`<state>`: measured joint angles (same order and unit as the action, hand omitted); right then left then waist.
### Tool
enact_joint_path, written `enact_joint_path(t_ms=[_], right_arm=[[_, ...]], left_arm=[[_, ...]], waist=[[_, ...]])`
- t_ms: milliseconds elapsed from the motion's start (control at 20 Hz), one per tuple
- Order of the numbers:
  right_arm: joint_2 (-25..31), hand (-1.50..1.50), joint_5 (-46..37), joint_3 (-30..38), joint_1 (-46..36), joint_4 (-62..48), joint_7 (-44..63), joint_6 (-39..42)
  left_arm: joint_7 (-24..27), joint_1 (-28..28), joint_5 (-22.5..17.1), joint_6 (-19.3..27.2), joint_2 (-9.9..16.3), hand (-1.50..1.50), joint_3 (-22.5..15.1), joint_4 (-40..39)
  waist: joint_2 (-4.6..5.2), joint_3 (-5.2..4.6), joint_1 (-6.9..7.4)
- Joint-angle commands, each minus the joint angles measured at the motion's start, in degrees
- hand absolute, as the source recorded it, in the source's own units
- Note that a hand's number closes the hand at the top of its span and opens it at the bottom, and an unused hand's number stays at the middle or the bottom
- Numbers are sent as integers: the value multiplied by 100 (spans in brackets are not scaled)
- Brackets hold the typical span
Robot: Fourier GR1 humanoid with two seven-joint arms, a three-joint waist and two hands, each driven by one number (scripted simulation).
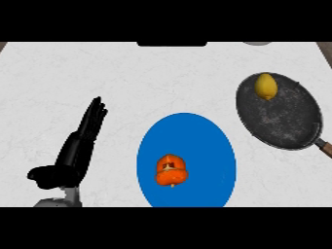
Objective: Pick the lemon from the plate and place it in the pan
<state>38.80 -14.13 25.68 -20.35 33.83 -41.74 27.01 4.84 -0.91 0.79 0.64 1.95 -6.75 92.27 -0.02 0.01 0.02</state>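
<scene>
Lemon [266, 86], small, yellow and oval, already lies inside the dark round metal pan [283, 124], near its far rim, so the placing step looks done. Only the left robot hand [79, 146] shows, at the view's left, fingers straight and holding nothing, resting over the white marbled bench [67, 78]. The right one is out of view. The flat blue round plate [197, 141] carries an orange item, perhaps a pepper [172, 170]. Nothing further seems required.
</scene>
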Motion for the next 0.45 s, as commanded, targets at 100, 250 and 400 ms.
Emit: enact_joint_path(t_ms=[100, 250, 400], right_arm=[[127, -150, 155, -110, 177, 75, -555, 449], [188, -150, 181, -168, 274, 282, -657, 253], [-66, -150, 68, -384, 183, 595, -451, -250]], left_arm=[[113, 155, -42, -139, 65, 0, 31, 24], [0, -100, 67, -1, -82, 0, -27, -119], [733, -38, 145, -23, -70, 0, 112, -811]], waist=[[2, 0, 17], [0, 0, 1], [4, -4, -12]])
